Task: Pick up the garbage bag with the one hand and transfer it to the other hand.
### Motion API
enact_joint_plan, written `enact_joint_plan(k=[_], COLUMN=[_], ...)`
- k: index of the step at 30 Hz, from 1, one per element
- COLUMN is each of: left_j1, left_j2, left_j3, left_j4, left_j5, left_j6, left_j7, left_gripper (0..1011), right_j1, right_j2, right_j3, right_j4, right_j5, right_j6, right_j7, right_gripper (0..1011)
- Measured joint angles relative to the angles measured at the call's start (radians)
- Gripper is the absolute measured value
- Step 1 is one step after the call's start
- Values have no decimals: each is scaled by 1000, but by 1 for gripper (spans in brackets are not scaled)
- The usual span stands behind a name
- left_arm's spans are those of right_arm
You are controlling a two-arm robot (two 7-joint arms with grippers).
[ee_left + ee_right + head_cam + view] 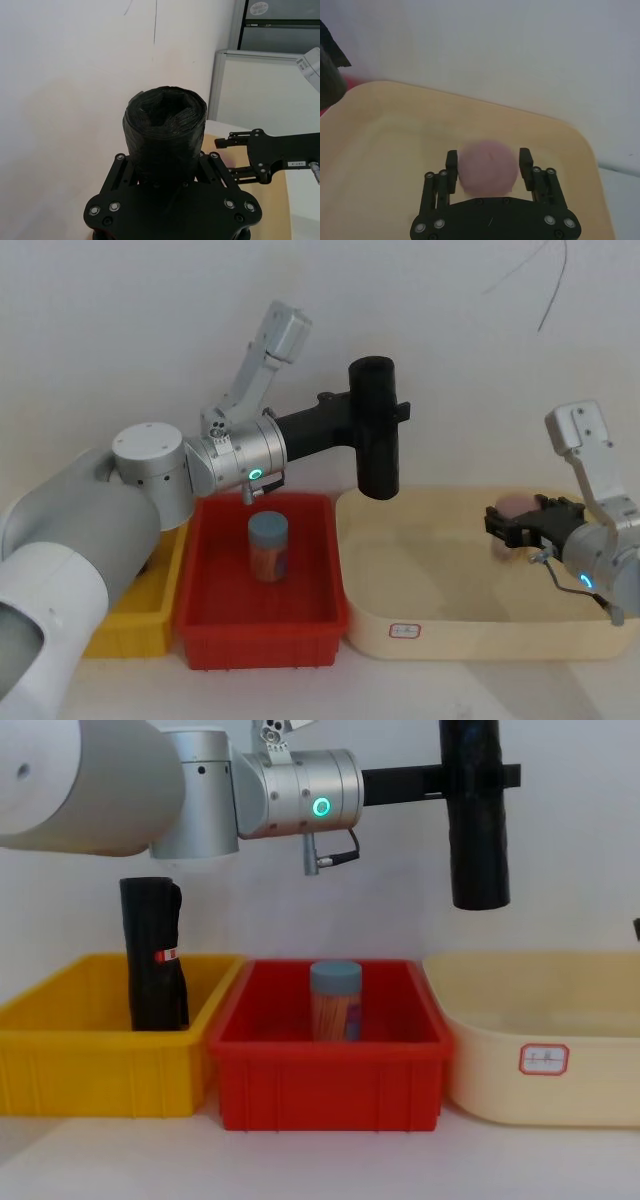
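The left gripper (167, 160) clamped the garbage bag (165, 125) from both sides, the black roll standing up out of its jaws with the crumpled end facing the camera. Farther off, the right gripper (232, 155) pointed toward the roll with its fingers spread apart, above a cream tray (280, 210). A white wall (75, 75) and a grey-framed panel (260, 85) stood behind.

Bright, soft light surrounds me; the garbage bag (165, 135) glints faintly, and pale shadows pool in the cream tray (430, 575).
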Motion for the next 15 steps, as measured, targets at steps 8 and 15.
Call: enact_joint_plan(k=[8,15], left_j1=[-31,-48], left_j2=[-27,-42], left_j3=[7,11], left_j4=[74,115], left_j5=[-8,-11], left_j6=[-27,-42], left_j7=[-12,-19], left_gripper=[411,411], right_j1=[4,2], right_j2=[-7,-9], right_j3=[0,1], right_j4=[13,11], right_j5=[1,1], right_j6=[3,2], right_j7=[3,9], right_gripper=[938,1001])
